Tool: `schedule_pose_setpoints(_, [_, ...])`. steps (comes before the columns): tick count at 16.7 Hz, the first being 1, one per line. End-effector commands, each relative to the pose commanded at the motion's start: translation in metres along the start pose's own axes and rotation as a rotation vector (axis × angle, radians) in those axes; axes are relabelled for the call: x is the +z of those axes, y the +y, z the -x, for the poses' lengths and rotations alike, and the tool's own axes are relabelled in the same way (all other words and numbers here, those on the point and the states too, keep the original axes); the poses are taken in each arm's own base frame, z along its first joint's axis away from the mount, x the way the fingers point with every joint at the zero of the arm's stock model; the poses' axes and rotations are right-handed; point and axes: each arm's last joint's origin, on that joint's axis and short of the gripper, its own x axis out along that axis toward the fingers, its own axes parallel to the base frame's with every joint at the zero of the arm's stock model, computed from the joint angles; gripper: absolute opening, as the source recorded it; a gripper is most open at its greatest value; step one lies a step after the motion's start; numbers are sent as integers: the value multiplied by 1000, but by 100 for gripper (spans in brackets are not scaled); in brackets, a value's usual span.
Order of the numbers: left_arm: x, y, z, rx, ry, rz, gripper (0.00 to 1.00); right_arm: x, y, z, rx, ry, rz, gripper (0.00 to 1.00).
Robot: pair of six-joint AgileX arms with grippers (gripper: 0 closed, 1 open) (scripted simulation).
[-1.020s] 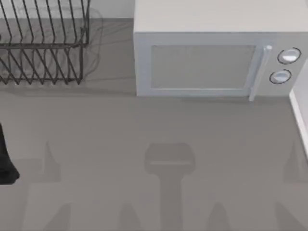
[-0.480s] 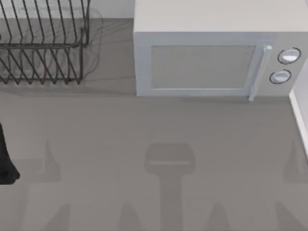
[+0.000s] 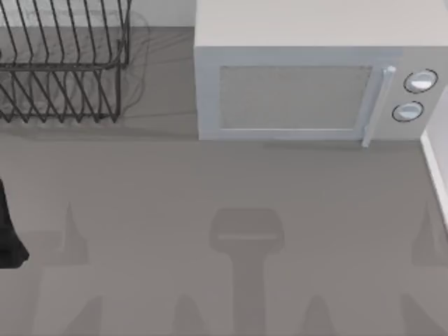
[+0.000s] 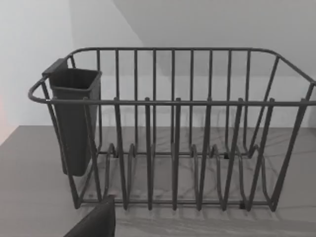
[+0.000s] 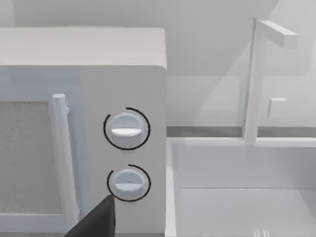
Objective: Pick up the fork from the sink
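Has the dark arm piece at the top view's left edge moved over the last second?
No. The left arm sits at the same spot on the left edge, equally far below the dish rack, which also stays put.

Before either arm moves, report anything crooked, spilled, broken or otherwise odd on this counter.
Nothing stands out. The wire dish rack stands upright at the back left with its cutlery cup hanging straight on one end. The microwave sits square, door shut. The sink beside it looks dry, faucet upright. No spills or damage visible.
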Motion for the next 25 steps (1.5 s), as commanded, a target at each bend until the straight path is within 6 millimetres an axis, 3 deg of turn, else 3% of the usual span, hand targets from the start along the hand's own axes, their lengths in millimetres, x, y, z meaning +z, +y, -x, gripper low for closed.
schedule_pose_setpoints(8, [0,0,0,0,0,0,100,5,0,0,-3,19,3,100])
schedule_pose_setpoints(11, [0,0,0,0,0,0,100,23,-2,-3,-15,95,13,100])
schedule_pose_setpoints(15, [0,0,0,0,0,0,100,64,-5,-21,-39,276,34,100])
schedule_pose_setpoints(18, [0,0,0,0,0,0,100,97,-10,-53,-57,452,48,100])
schedule_pose_setpoints(21, [0,0,0,0,0,0,100,123,-19,-100,-70,651,58,100])
schedule_pose_setpoints(25, [0,0,0,0,0,0,100,130,-38,-180,-74,925,59,100])
